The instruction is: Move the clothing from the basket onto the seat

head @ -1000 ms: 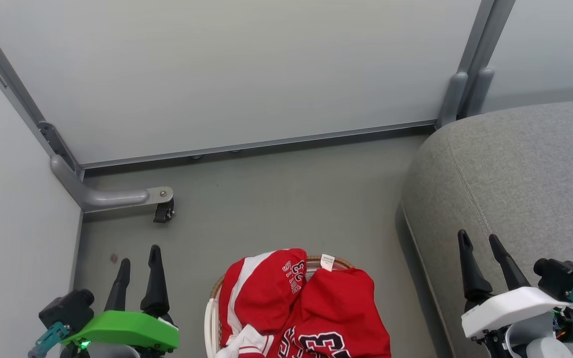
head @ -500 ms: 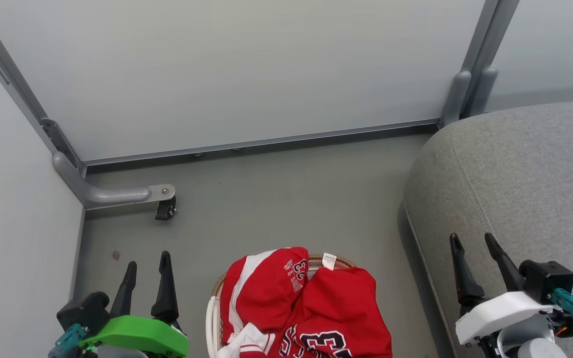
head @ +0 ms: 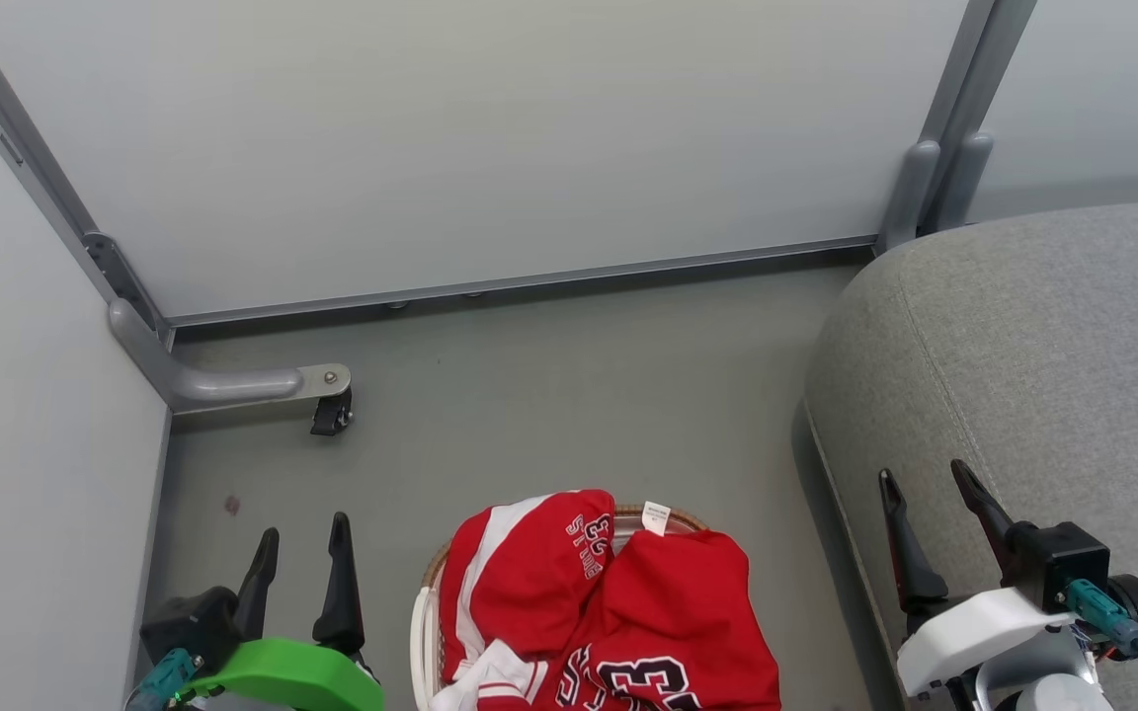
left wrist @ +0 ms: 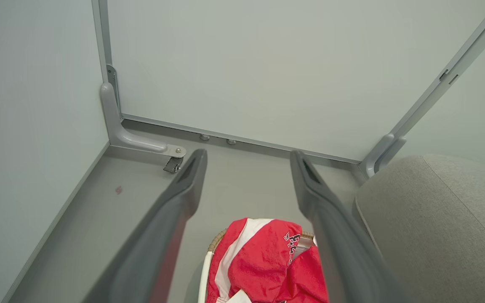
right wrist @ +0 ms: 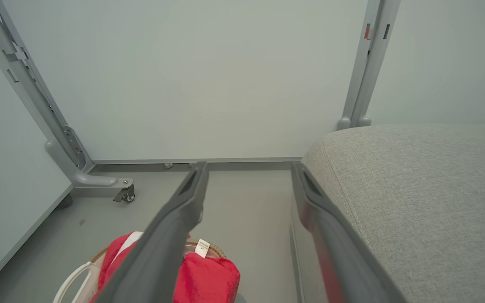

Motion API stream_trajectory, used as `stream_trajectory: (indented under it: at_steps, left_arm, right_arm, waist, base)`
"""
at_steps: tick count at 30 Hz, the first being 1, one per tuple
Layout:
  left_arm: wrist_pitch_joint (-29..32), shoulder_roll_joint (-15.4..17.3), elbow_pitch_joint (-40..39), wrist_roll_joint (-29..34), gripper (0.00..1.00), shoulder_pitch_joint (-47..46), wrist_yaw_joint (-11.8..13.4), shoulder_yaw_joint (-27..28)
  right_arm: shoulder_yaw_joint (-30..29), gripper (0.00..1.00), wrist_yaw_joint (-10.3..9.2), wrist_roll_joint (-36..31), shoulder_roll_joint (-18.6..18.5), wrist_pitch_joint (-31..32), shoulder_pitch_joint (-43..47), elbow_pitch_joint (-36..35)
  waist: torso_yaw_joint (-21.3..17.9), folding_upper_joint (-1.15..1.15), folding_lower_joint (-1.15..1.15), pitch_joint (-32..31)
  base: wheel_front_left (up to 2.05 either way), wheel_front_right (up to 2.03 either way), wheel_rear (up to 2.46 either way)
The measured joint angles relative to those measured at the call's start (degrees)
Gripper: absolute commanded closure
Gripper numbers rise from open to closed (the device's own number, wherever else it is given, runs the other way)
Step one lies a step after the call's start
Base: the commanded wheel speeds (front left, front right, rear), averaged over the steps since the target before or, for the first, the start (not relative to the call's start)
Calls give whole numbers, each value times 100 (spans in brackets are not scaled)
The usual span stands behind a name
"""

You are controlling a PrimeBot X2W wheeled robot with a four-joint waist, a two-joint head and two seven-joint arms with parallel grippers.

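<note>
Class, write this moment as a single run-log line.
left end effector: open, empty | right end effector: open, near seat edge | clothing: in basket | phase: no grasp yet

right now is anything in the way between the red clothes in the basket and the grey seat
Nothing visible does. The clothing sits heaped in the basket, and a strip of floor separates it from the seat on the robot's right. The right gripper hangs open by the seat's edge, the left gripper open beside the basket.

Red clothing (head: 609, 612) heaped in the basket (head: 420, 632) beside the empty grey seat (head: 1043, 355).
</note>
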Motion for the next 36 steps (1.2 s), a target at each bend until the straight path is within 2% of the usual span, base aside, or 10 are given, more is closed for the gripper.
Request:
stream_trajectory:
  at_steps: [28, 36]
  left_arm:
    - [-300, 13, 249, 1065, 0, 0, 42, -181]
    - [-335, 14, 259, 1122, 0, 0, 42, -191]
  right_arm:
    - [47, 0, 0, -1338, -12, -308, 47, -10]
    - [19, 0, 1, -1348, -13, -330, 47, -12]
  waist:
    - [43, 0, 0, 28]
    - [37, 0, 0, 50]
  base:
    - [0, 0, 0]
    - [0, 0, 0]
